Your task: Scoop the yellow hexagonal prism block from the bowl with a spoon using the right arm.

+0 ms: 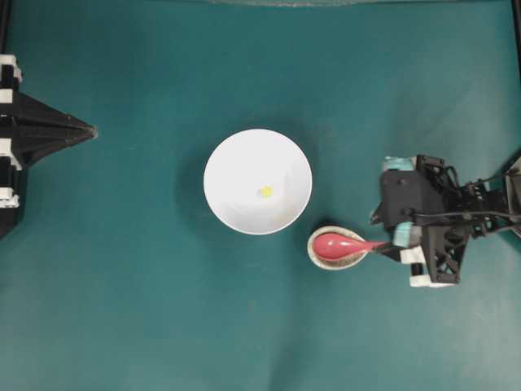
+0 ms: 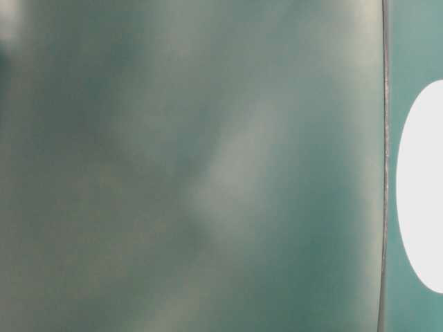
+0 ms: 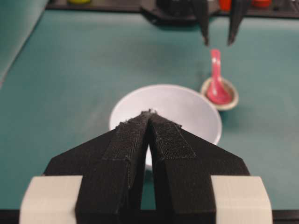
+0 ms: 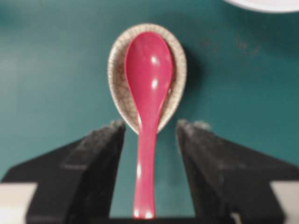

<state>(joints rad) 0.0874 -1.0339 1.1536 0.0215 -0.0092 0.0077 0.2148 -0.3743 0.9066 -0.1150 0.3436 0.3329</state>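
Note:
The white bowl sits mid-table with the tiny yellow hexagonal prism block lying inside it. The red-pink spoon rests scoop-up in a speckled beige spoon rest to the bowl's lower right. My right gripper is open. In the right wrist view the gripper has its black fingers on either side of the spoon handle, with clear gaps and no contact. My left gripper is shut and empty at the far left. The left wrist view has the gripper covering part of the bowl, hiding the block.
Teal cloth covers the table. The spoon rest lies just ahead of the right fingers, and the bowl's rim shows at the top right. The table-level view is a blur with a white shape at its right edge.

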